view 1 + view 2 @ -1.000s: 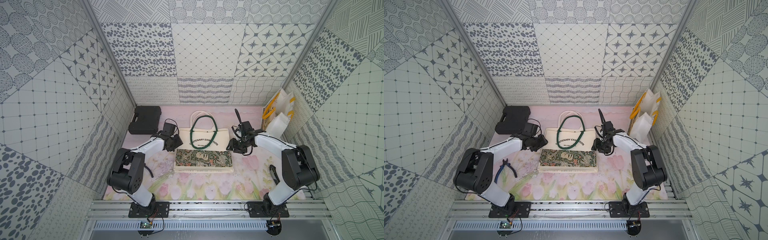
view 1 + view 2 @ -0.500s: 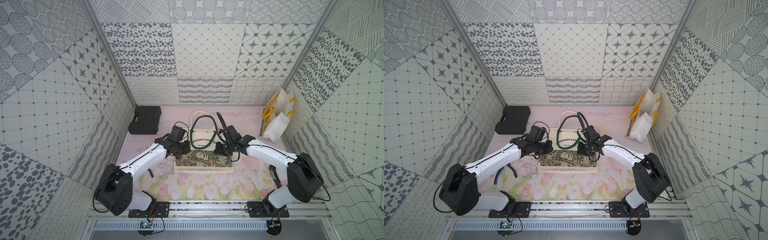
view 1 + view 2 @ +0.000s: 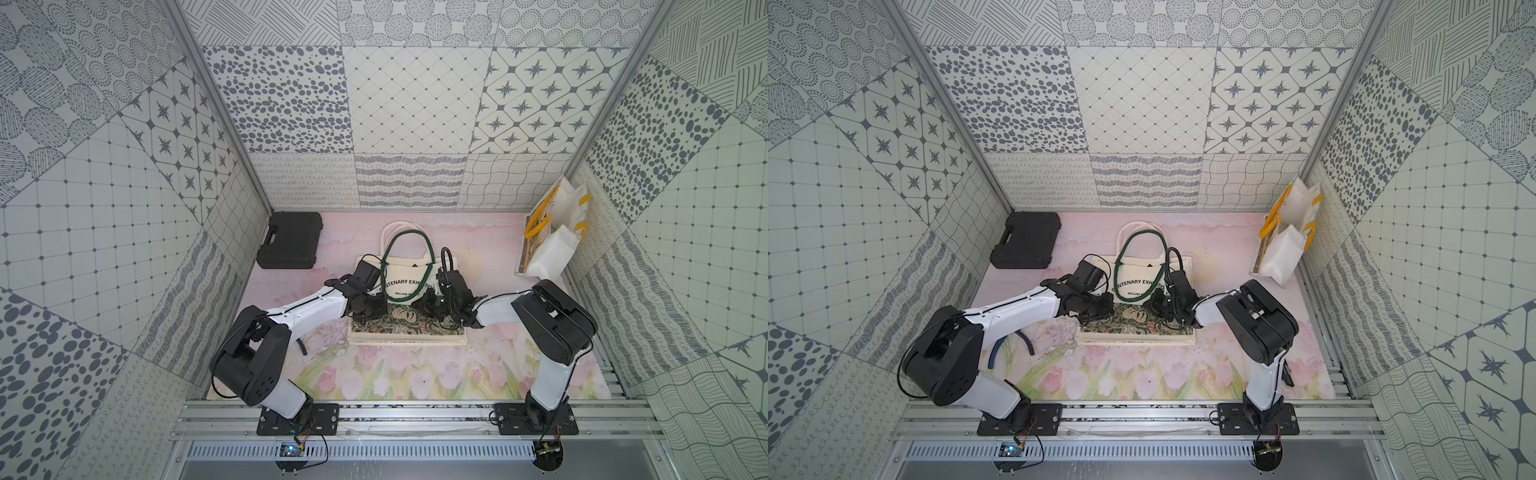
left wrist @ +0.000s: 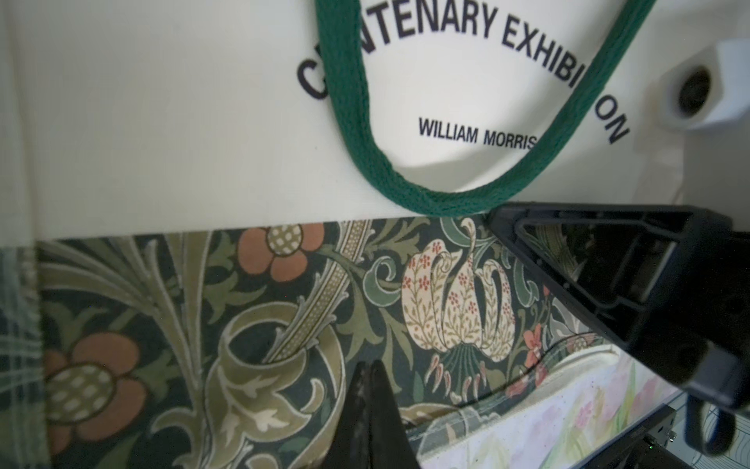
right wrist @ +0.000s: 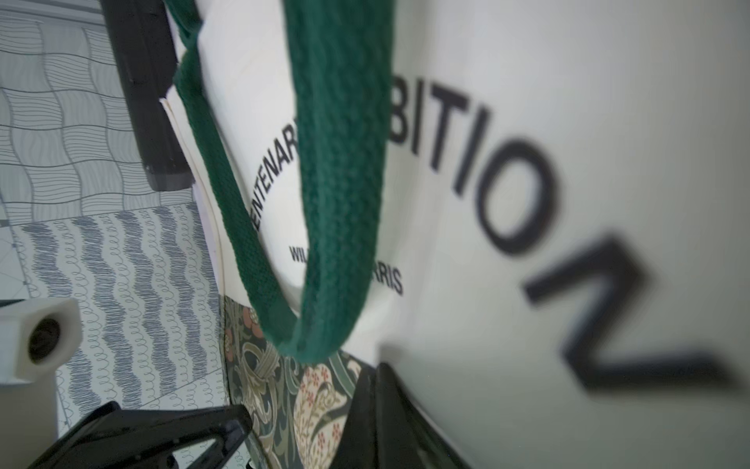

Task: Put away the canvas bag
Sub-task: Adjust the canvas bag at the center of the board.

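Left claw (image 3: 1108,309), right claw (image 3: 1149,306) over bag (image 3: 1139,266)

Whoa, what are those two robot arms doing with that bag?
Both arms are reaching over a cream canvas bag that lies flat on the flowery table. The left gripper and right gripper are both shut, with their tips where the cream cloth meets the bag's leafy band. It is hard to tell whether they pinch any cloth. The green handle lies loose, and the bag is not put away yet.

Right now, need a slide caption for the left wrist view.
Left gripper with shut fingers over the canvas bag, at its floral band; green handle lies across the cream printed panel.
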### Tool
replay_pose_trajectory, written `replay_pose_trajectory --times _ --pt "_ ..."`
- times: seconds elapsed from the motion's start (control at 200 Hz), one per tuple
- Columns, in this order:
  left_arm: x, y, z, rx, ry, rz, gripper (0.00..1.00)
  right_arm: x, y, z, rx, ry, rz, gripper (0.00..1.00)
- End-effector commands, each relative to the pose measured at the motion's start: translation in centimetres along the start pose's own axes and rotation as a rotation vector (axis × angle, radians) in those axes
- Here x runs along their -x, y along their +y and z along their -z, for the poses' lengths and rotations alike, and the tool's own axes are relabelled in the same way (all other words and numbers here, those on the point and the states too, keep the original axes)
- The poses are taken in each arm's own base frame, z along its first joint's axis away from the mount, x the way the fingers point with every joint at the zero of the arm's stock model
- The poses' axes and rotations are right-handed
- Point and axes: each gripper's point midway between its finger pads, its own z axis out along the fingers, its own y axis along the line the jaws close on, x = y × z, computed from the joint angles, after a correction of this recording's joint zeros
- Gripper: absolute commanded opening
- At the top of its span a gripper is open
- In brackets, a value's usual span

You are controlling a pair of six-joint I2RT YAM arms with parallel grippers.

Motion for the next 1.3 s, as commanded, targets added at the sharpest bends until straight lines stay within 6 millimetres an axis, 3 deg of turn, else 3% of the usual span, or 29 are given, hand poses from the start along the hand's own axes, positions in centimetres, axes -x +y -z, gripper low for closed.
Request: replay_pose_trajectory --times 0.0,0.15,0.24,0.335,0.455,0.56,0.69,0.785,0.9,0.97,1.166,1.296 --pt "0.3 -0.8 0.3 -0.048 -0.036 0.01 0.0 1.5 1.5 -1.1 0.159 -0.081 -0.058 0.0" --pt "0.3 -0.5 0.3 -0.049 -0.041 0.014 0.0 2.6 1.4 -1.7 0.186 -0.134 -0.06 0.0" --pt "0.2 -0.6 0.0 -0.05 -0.031 0.014 0.0 4.1 3.8 -1.0 0.239 -0.157 -0.035 0.0" --pt "0.1 -0.6 -0.3 -0.049 -0.018 0.015 0.0 7.7 7.4 1.3 0.27 -0.221 -0.002 0.0" --pt "0.1 -0.8 -0.5 -0.055 -0.005 0.014 0.0 13.5 12.2 6.0 0.255 -0.306 0.088 0.0" --pt "0.1 -0.9 -0.5 -0.06 -0.003 0.011 0.0 15.2 13.4 8.1 0.2 -0.286 0.154 0.0" --pt "0.1 -0.8 -0.4 -0.061 -0.01 0.015 0.0 11.9 11.0 7.5 0.168 -0.165 0.159 0.0" --pt "0.1 -0.7 -0.6 -0.054 -0.007 0.019 0.0 7.8 8.6 7.3 0.077 -0.111 0.223 0.0" --pt "0.0 -1.2 -0.7 -0.071 0.008 0.017 0.0 2.3 7.5 6.9 -0.04 -0.023 0.343 0.0" --pt "-0.1 -1.7 -0.7 -0.083 0.01 0.011 0.0 -0.2 6.8 6.5 -0.081 0.027 0.353 0.06" --pt "-1.6 -3.5 -1.1 -0.058 0.03 -0.028 0.0 -3.6 3.7 5.7 -0.129 0.067 0.249 0.07" --pt "-2.8 -3.3 -2.3 -0.012 0.072 0.013 0.0 -4.9 1.8 4.8 -0.188 0.116 0.207 0.14"
